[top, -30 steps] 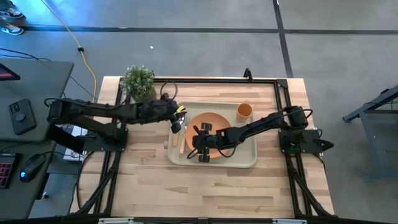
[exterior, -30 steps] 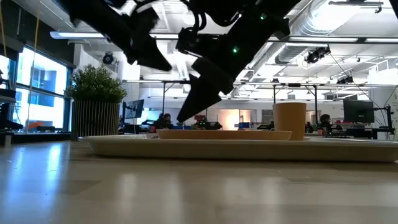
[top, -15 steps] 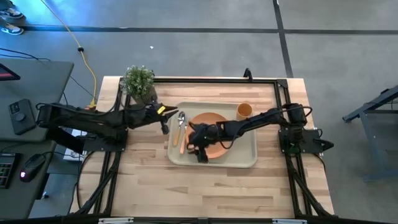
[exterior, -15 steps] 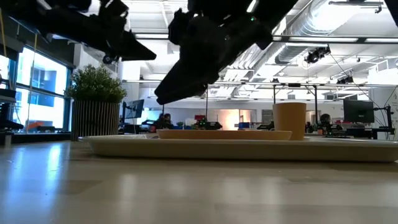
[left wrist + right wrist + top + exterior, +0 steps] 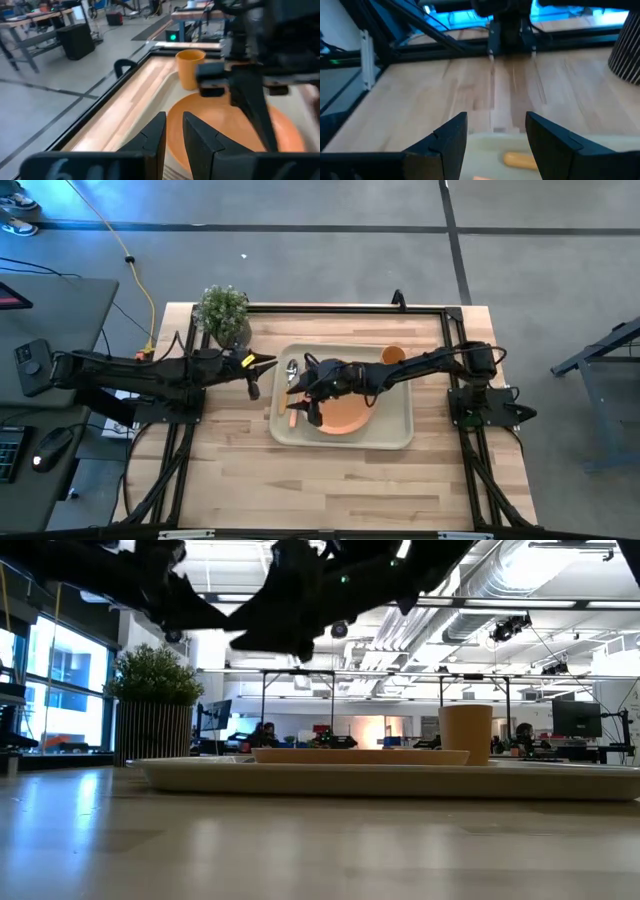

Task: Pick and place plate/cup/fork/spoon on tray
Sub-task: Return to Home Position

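Tray (image 5: 400, 435), beige and rimmed, lies in the middle of the wooden table (image 5: 340, 490) and carries all four pieces of tableware. The right gripper (image 5: 303, 386) hangs over the tray's left part, near its left rim, its two dark fingers (image 5: 447, 145) spread apart with nothing between them; in the right wrist view an orange handle end shows on the tray floor in the gap below them. Just under that gripper lie the spoon (image 5: 291, 370), its silver bowl toward the tray's far left corner, and the fork (image 5: 293, 416), of which only the orange handle end shows, near the left rim. The plate (image 5: 352, 412) sits flat in the tray's centre, partly covered by the right arm that reaches across it. The cup (image 5: 393, 356) stands upright in the tray's far right corner, apart from the plate.

The left gripper (image 5: 255, 374) is above the bare table just outside the tray's left rim, its fingers (image 5: 197, 142) close together with a narrow gap, holding nothing. A potted plant (image 5: 223, 311) stands at the table's far left corner.
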Motion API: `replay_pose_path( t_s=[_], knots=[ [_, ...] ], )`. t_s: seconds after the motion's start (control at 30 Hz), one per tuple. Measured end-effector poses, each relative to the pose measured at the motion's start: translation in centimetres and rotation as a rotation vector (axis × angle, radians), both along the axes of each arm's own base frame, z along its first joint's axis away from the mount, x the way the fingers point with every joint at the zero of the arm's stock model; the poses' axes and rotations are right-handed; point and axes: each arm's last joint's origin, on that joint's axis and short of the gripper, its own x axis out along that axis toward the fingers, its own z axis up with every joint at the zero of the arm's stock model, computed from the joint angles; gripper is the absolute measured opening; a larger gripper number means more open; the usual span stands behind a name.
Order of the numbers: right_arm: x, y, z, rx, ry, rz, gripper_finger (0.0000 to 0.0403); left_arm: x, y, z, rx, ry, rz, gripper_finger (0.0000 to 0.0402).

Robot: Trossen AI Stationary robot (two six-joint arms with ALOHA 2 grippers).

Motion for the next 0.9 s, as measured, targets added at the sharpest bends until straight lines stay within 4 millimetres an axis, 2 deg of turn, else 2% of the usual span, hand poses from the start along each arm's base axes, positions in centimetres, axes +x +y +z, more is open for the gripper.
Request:
replay_pose_path(
  t_s=[0.27, 0.47, 0.53, 0.63, 0.77, 0.9],
  knots=[
    [-2.3, -0.7, 4.4, -0.107, -0.022, 0.007, 0.0192, -1.1, -1.2, 1.2, 0.003, -0.075, -0.026, 0.0052],
    [-4.8, -1.4, 6.6, -0.196, 0.038, -0.039, 0.0192, -1.0, -1.9, 1.3, -0.013, -0.101, -0.066, 0.0052],
    [-6.0, -1.9, 6.5, -0.207, -0.004, -0.086, 0.0192, -0.9, -2.1, 1.3, -0.004, -0.091, -0.074, 0.0052],
    [-9.0, -2.8, 5.9, -0.174, -0.113, -0.143, 0.0192, -0.9, -2.1, 1.3, 0.015, -0.087, -0.079, 0.0052],
    [-14.3, -3.7, 4.1, -0.109, -0.267, -0.203, 0.0192, -0.9, -2.1, 1.4, 0.032, -0.095, -0.082, 0.0052],
    [-19.4, -3.5, 1.9, -0.195, -0.331, -0.256, 0.0192, -0.8, -2.2, 2.2, 0.056, -0.172, -0.109, 0.0052]
  ],
)
